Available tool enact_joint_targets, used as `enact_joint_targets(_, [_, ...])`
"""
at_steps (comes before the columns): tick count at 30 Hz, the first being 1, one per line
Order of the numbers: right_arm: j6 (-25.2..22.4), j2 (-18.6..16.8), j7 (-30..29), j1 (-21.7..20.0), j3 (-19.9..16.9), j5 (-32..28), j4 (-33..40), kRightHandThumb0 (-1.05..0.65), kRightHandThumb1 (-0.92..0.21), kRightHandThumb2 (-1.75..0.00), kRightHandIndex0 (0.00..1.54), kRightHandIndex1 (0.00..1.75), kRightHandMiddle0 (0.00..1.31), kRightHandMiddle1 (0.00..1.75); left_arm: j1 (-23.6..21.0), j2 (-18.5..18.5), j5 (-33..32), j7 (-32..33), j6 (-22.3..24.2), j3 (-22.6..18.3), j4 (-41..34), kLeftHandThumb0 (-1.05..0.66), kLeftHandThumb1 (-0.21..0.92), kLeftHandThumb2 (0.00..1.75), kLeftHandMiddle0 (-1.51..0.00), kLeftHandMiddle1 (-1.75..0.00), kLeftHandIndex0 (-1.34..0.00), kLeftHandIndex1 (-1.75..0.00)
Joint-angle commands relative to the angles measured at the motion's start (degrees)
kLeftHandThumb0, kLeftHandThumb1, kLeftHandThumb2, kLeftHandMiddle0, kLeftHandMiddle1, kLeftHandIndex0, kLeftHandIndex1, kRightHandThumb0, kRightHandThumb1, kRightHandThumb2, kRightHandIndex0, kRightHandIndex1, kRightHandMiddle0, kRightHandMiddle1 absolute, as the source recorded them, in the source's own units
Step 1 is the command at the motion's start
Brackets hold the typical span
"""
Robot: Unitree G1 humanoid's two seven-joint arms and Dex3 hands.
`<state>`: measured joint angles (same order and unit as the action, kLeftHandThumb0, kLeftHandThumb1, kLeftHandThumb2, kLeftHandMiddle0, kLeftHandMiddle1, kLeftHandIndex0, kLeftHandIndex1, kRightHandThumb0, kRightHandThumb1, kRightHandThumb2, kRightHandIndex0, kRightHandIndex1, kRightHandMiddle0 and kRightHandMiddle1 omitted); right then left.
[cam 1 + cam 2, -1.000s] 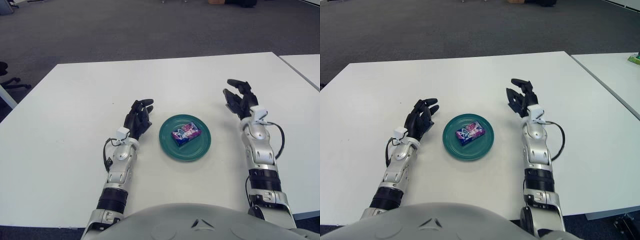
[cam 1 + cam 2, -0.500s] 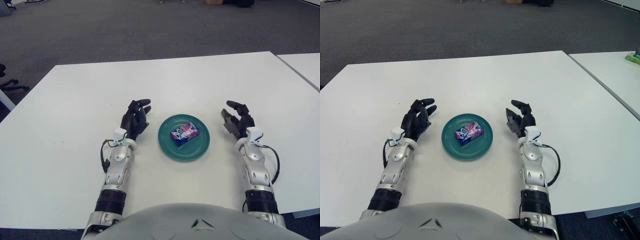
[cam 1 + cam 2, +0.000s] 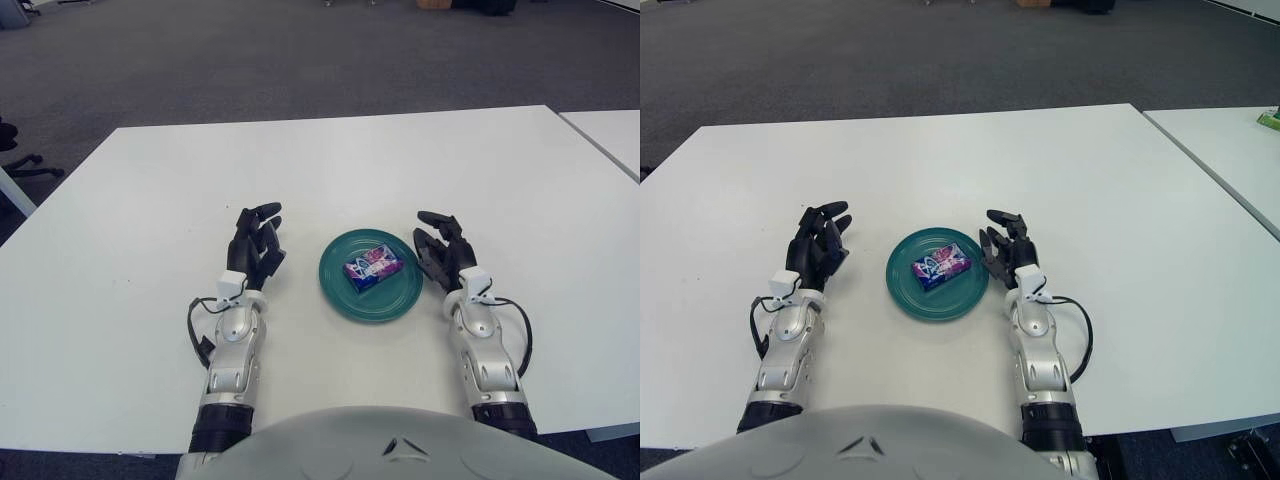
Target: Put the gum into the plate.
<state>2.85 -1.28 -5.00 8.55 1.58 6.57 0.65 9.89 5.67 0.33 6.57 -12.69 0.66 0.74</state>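
Note:
A purple and blue gum pack (image 3: 372, 269) lies in the middle of a round dark-green plate (image 3: 345, 295) on the white table. My right hand (image 3: 443, 253) shows just right of the plate's rim, fingers spread and holding nothing. My left hand (image 3: 255, 243) shows left of the plate with a gap between them, fingers relaxed and empty. Neither hand touches the gum.
The white table (image 3: 150, 200) stretches wide around the plate. A second white table (image 3: 1230, 150) stands to the right across a narrow gap. Dark carpet lies beyond the far edge. A black chair base (image 3: 20, 165) shows at the far left.
My right hand has drawn back towards me and moved left, from out to the right to right beside the plate's rim. My left hand has also pulled back and slightly left. The gum stayed in the plate.

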Motion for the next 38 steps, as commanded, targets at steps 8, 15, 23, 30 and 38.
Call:
enact_joint_targets(8, [-1.06,0.42,-0.8,2.77,0.3,1.01,-1.33,-0.71,-0.92,-0.69,0.38,0.0,0.01,0.87,3.02,-0.74,-0.44,-0.72,-3.02,-1.17,1.5,-0.77,0.92,0.79,-0.39,-0.77,-0.27,-1.1])
enact_joint_targets(15, [-1.24,1.67,0.47,3.09,1.63,1.94,-1.84,-0.71,-0.92,-0.66,0.38,0.0,0.0,0.81,3.83,-0.23,-0.48,-0.59,-3.93,-1.57,2.66,-0.8,0.92,0.8,-0.4,-0.78,-0.27,-1.1])
enact_joint_targets(23, [1.58,3.35,1.3,2.59,0.81,0.98,-5.2,-0.73,-0.92,-0.64,0.4,0.01,0.0,0.81,3.88,-0.24,-0.61,-1.68,-5.76,-1.07,4.58,-0.79,0.92,0.8,-0.4,-0.78,-0.24,-1.1])
enact_joint_targets(30, [2.0,3.06,0.96,2.63,-0.13,-0.02,-5.81,-0.72,-0.92,-0.63,0.42,0.02,0.0,0.81,4.01,-0.51,-0.67,-2.84,-5.91,-0.53,5.28,-0.8,0.92,0.82,-0.41,-0.78,-0.24,-1.1])
enact_joint_targets(38, [0.93,2.57,-0.27,2.86,-1.5,-0.74,-4.79,-0.71,-0.92,-0.66,0.43,0.02,0.0,0.79,3.9,-1.18,-2.85,-7.06,-4.54,0.37,5.78,-0.82,0.92,0.83,-0.41,-0.75,-0.24,-1.1])
